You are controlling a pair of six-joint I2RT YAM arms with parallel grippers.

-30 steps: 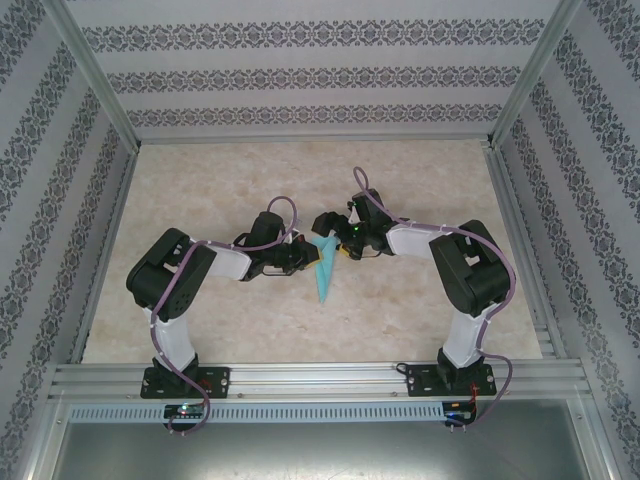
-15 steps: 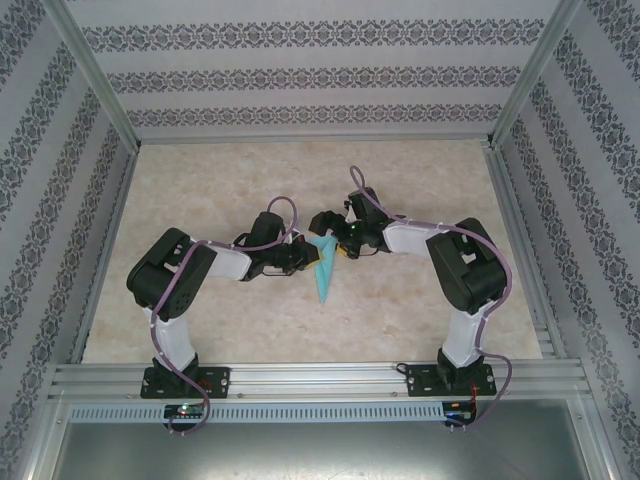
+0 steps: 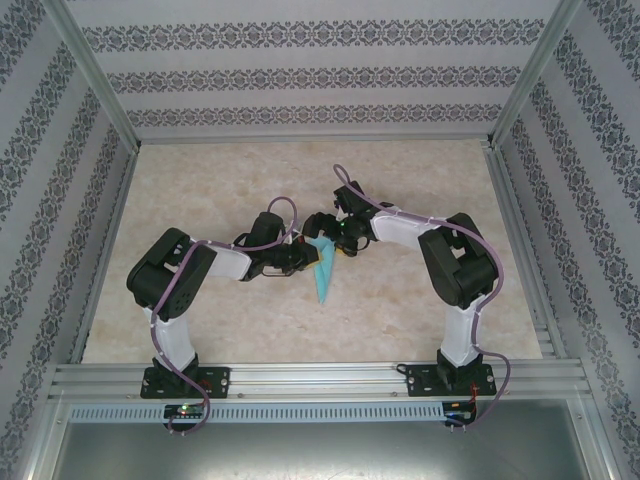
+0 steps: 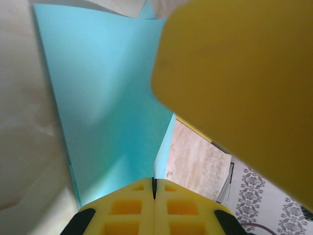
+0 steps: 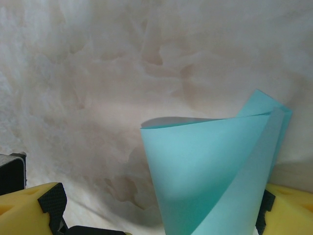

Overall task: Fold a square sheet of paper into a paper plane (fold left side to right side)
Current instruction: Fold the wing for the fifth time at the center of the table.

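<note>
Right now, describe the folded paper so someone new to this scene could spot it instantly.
On the marbled beige table, look midway between the two arms, where the left gripper and right gripper meet. The paper plane sits there, a narrow turquoise dart tapering toward the arm bases. It is the only blue thing among black-and-white arms.

The top camera sat high behind both arm bases, tipped down over the whole table from well back, and the paper plane was small at centre. The left wrist camera looked out along the left gripper, so close that a yellow finger blurred across the right of the frame. The right wrist camera faced down at the marbled tabletop from near. All three views shared that same folded paper.
</note>
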